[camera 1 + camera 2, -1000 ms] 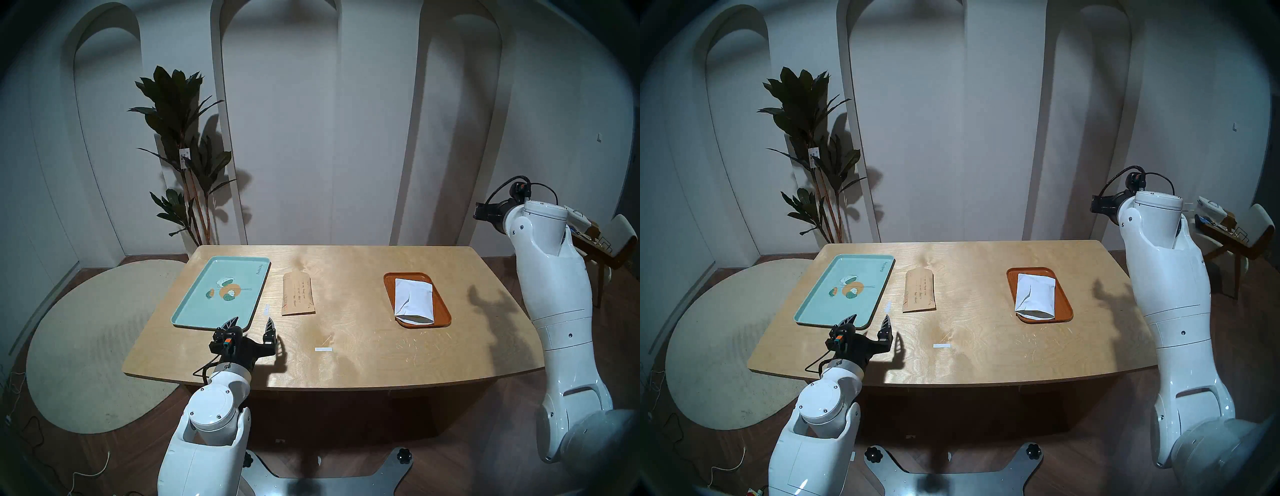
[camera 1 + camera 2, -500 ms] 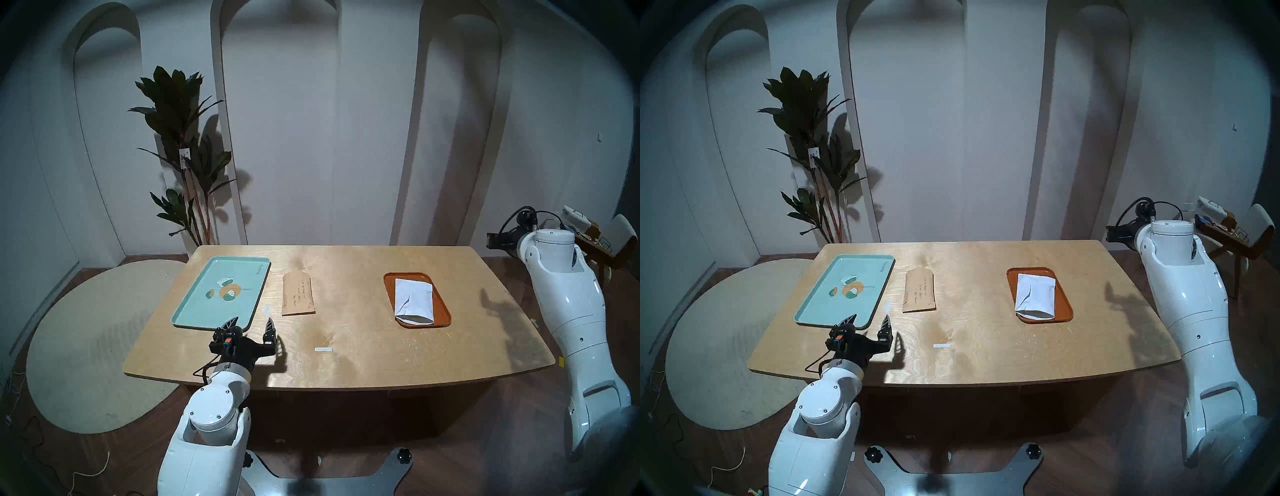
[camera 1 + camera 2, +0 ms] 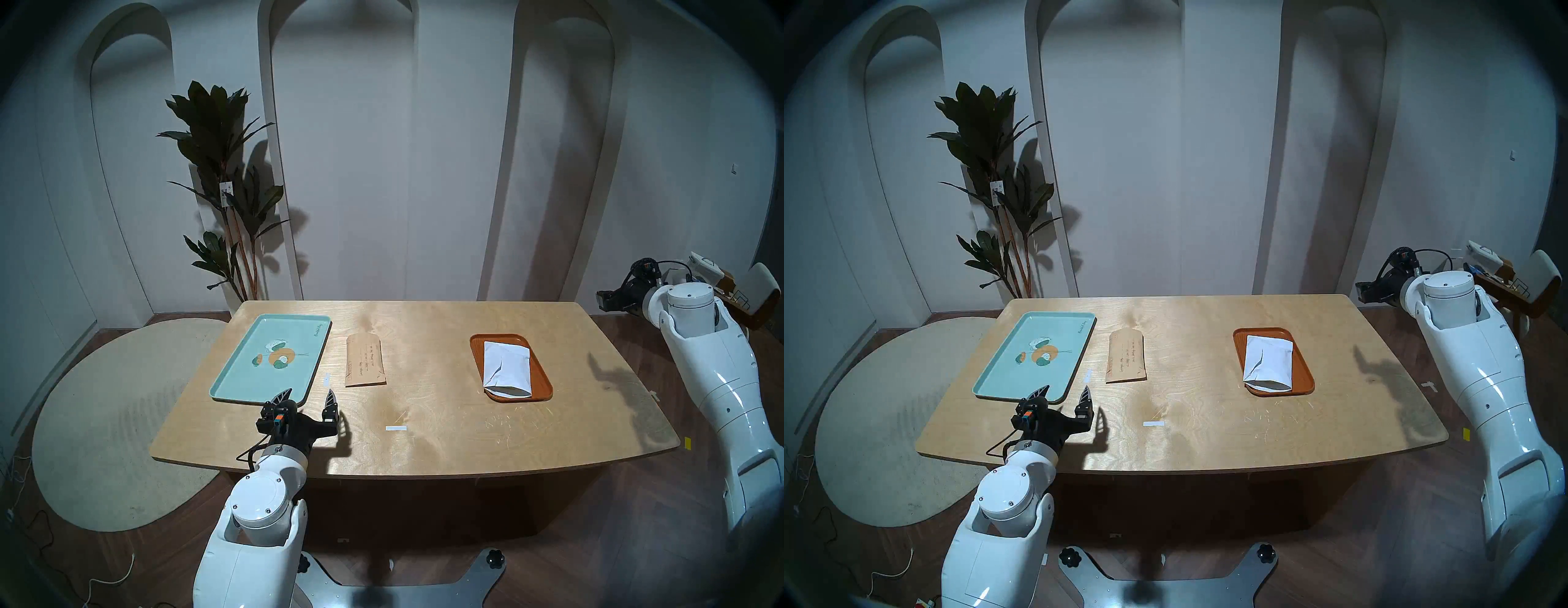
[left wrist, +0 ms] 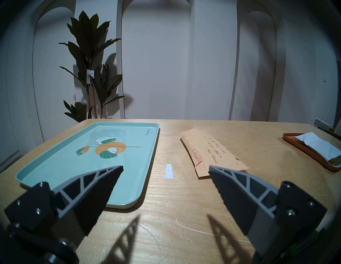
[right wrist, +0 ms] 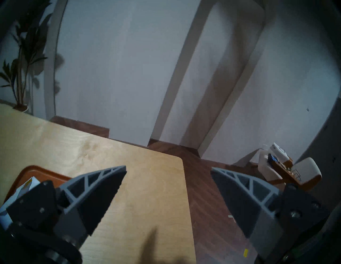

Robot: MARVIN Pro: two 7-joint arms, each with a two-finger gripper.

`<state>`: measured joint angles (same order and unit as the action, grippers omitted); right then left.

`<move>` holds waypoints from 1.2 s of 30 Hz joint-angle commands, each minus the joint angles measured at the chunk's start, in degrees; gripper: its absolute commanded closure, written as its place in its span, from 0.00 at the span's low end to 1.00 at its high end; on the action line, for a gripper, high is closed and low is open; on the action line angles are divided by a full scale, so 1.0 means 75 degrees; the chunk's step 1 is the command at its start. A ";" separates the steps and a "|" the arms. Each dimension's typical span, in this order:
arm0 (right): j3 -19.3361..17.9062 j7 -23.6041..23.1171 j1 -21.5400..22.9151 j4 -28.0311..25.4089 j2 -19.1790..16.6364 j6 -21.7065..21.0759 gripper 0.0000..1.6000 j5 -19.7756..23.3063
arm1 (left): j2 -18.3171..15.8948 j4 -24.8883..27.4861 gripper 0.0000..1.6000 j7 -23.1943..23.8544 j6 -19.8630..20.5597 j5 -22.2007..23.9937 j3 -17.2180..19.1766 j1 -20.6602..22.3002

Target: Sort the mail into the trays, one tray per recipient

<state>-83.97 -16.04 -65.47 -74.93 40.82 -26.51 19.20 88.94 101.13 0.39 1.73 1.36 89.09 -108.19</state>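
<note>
the left pincer [image 3: 309, 396] hangs low over the near left part of the pale wooden tabletop [image 3: 424, 407], its two grey ribbed fingers [image 4: 96, 181] spread wide with nothing between them and nothing touched. one fingertip sits above the near right corner of the large mint-teal rimmed tray with a leaf-and-orange-circle drawing [image 3: 237, 373]; the other points toward the near end of the brown kraft envelope with handwritten lines and red boxes [image 3: 365, 361]. that envelope lies flat on the bare tabletop just right of the teal tray, apart from its rim, with a small white tape strip [image 4: 169, 171] in the gap between them. the teal tray holds nothing.

the right pincer [image 5: 168, 168] is raised off the far right corner of the tabletop, beyond its edge, fingers equally wide apart and empty, one over the wood and one over the dark floor [image 5: 206, 184].

the creased plain white envelope [image 3: 507, 367] lies inside the smaller orange-brown wood-grain tray [image 3: 477, 356] on the right half, its near end reaching the tray's near rim. between the kraft envelope and this tray the wood is bare; a second white tape strip [image 3: 396, 428] lies nearer the front edge.
</note>
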 commanded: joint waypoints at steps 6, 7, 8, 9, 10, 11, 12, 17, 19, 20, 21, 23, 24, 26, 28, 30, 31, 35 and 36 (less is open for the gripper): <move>0.0584 -0.1524 0.0275 0.0564 -0.0688 0.1415 0.00 -0.0562 | 0.0005 0.0190 0.00 -0.0006 -0.0038 0.0003 0.0006 0.0050; 0.0630 -0.1598 0.0296 0.0658 -0.0648 0.1576 0.00 -0.0624 | 0.0005 0.0193 0.00 -0.0006 -0.0037 0.0003 0.0006 0.0049; 0.0669 -0.1594 0.0289 0.0686 -0.0594 0.1615 0.00 -0.0729 | 0.0006 0.0196 0.00 -0.0007 -0.0035 0.0003 0.0006 0.0048; 0.0710 -0.1591 0.0283 0.0727 -0.0552 0.1768 0.00 -0.0821 | 0.0006 0.0197 0.00 -0.0007 -0.0035 0.0003 0.0006 0.0047; 0.0721 -0.1485 0.0238 0.0726 -0.0485 0.1925 0.00 -0.0926 | 0.0006 0.0199 0.00 -0.0007 -0.0034 0.0003 0.0006 0.0046; 0.0710 -0.1425 0.0207 0.0734 -0.0424 0.2028 0.00 -0.0960 | 0.0006 0.0200 0.00 -0.0007 -0.0033 0.0003 0.0006 0.0046; 0.0642 -0.1165 0.0113 0.0647 -0.0330 0.2099 0.00 -0.1007 | 0.0006 0.0198 0.00 -0.0007 -0.0034 0.0003 0.0006 0.0047; 0.0149 -0.0427 0.0155 0.0760 0.0288 0.2793 0.00 -0.0934 | 0.0005 0.0180 0.00 -0.0005 -0.0040 0.0003 0.0006 0.0056; -0.0026 -0.0237 0.0260 0.0738 0.0477 0.2898 0.00 -0.0795 | 0.0004 0.0173 0.00 -0.0005 -0.0040 0.0003 0.0005 0.0059; -0.0089 0.0056 0.0260 0.0676 0.0569 0.3033 0.00 -0.0782 | 0.0004 0.0169 0.00 -0.0004 -0.0041 0.0003 0.0005 0.0061; -0.0275 0.0080 0.0275 0.0683 0.0750 0.3121 0.00 -0.0689 | 0.0004 0.0169 0.00 -0.0004 -0.0041 0.0003 0.0005 0.0061; -0.0425 0.0320 0.0239 0.0605 0.0936 0.3258 0.00 -0.0486 | 0.0004 0.0167 0.00 -0.0004 -0.0041 0.0003 0.0005 0.0062; -0.0496 0.0453 0.0180 0.0552 0.1028 0.3342 0.00 -0.0385 | 0.0004 0.0170 0.00 -0.0004 -0.0041 0.0003 0.0005 0.0061; -0.0678 0.0883 -0.0083 0.0417 0.1352 0.3495 0.00 -0.0168 | 0.0004 0.0175 0.00 -0.0005 -0.0041 0.0003 0.0005 0.0058; -0.0661 0.0965 -0.0309 0.0320 0.1406 0.3659 0.00 -0.0050 | 0.0005 0.0179 0.00 -0.0005 -0.0040 0.0003 0.0006 0.0056; -0.0658 0.1273 -0.0585 0.0227 0.1629 0.3788 0.00 -0.0106 | 0.0005 0.0181 0.00 -0.0005 -0.0040 0.0003 0.0006 0.0055; -0.0614 0.1333 -0.0663 0.0220 0.1665 0.3851 0.00 -0.0107 | 0.0005 0.0181 0.00 -0.0005 -0.0040 0.0003 0.0006 0.0056; -0.0553 0.1680 -0.0901 0.0145 0.1833 0.4180 0.00 -0.0207 | 0.0005 0.0190 0.00 -0.0006 -0.0038 0.0003 0.0006 0.0051; -0.0548 0.1769 -0.0912 0.0148 0.1868 0.4248 0.00 -0.0240 | 0.0005 0.0194 0.00 -0.0007 -0.0036 0.0003 0.0006 0.0049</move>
<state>-87.88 -7.08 -68.75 -71.67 50.89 0.95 17.87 88.94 101.18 0.39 1.74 1.36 89.09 -108.19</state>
